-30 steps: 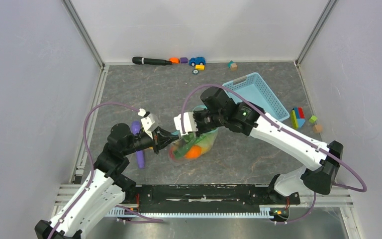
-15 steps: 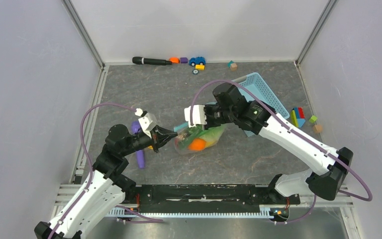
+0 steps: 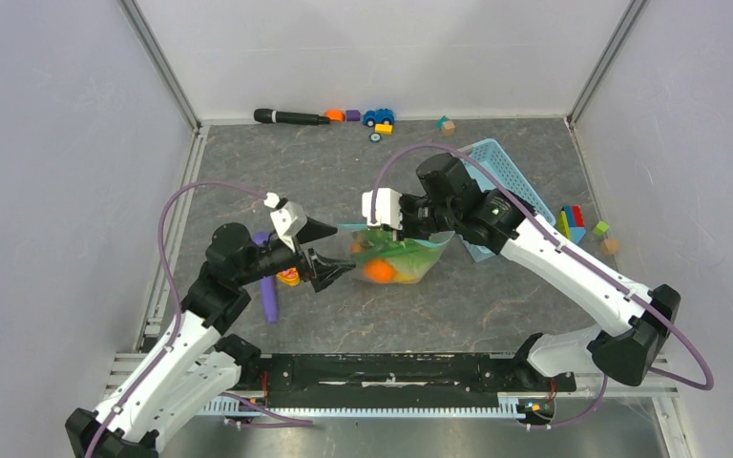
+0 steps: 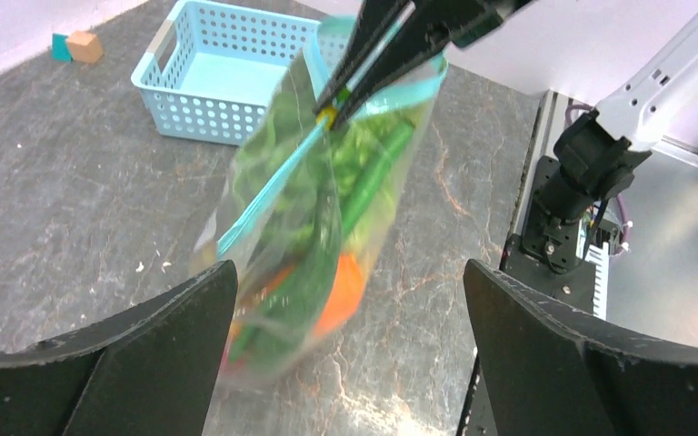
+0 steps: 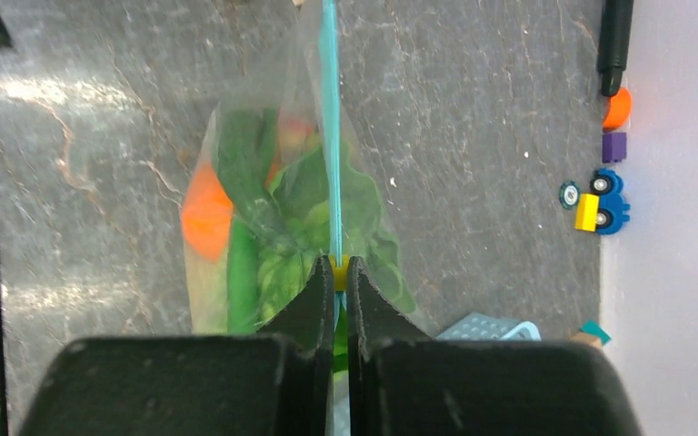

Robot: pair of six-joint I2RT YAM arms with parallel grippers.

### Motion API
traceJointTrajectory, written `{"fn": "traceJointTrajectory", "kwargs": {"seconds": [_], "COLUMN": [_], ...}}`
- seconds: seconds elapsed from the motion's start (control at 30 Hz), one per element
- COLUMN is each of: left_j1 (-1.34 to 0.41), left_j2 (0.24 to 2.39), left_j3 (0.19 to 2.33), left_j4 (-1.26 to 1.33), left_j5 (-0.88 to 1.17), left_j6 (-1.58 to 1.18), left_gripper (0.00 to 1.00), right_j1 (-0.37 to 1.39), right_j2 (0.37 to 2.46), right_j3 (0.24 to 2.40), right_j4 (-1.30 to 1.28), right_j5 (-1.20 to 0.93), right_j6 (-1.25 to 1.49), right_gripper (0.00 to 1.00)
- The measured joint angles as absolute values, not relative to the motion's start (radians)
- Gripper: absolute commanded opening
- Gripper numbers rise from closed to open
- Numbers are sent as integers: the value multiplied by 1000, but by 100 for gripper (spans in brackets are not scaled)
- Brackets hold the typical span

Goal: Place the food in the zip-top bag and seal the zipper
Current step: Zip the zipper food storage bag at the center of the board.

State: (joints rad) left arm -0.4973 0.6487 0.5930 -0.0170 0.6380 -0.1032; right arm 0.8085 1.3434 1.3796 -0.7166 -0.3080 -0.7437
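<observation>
Broadly, one grey desk (image 3: 496, 296) carried everything, and one light-blue lattice basket (image 4: 209, 116) stood at its far side behind the right arm. One zip-top bag (image 3: 403, 260) hung over mid-desk, its bottom off the surface and its mouth edge lifted. It looked thin, floppy and slick, and bulged low where the food weighed it. I judged it would sag and swing if taken by the film, and was best held at the stiffer mouth edge. Two tools worked it: the right tool (image 5: 334, 265) was clamped on the zipper, while the left tool (image 3: 341, 250) stood spread wide, holding nothing, just beside the bag's left end. Inside I counted one leafy lettuce (image 5: 309, 195), one orange (image 4: 341, 291) and at least one long green pod (image 4: 373, 182), all light-looking toys; a red glimpse was too blurred to name. One teal zipper (image 5: 330, 136) ran along the mouth, narrow and firm enough to pinch, and one small yellow slider (image 5: 338, 272) sat between the right tool's fingers.
</observation>
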Motion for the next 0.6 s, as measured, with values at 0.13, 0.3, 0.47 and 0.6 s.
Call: {"fn": "traceJointTrajectory", "kwargs": {"seconds": [0.13,0.3,0.47,0.6], "left_j1": [-501,-516,-567,-614], "left_j2": [730,875,978,1012], "left_j3": [665,803,908,920], "left_j4": [-3,-68,-168,-244], "left_j5": [645,666,666,642], "left_j6": [-83,31,185,284], "left_gripper": [100,100,100,100], "right_j1": [837,852,852,852], "right_j2": [1365,1375,1375,1375], "right_j3": [1415,1445,1451,1451], "right_j4": [-719,-725,-741,-768], "right_j5": [-313,-338,-371,-387], "right_j6": [-683,-649,-651,-676], "right_gripper": [0,0,0,0]}}
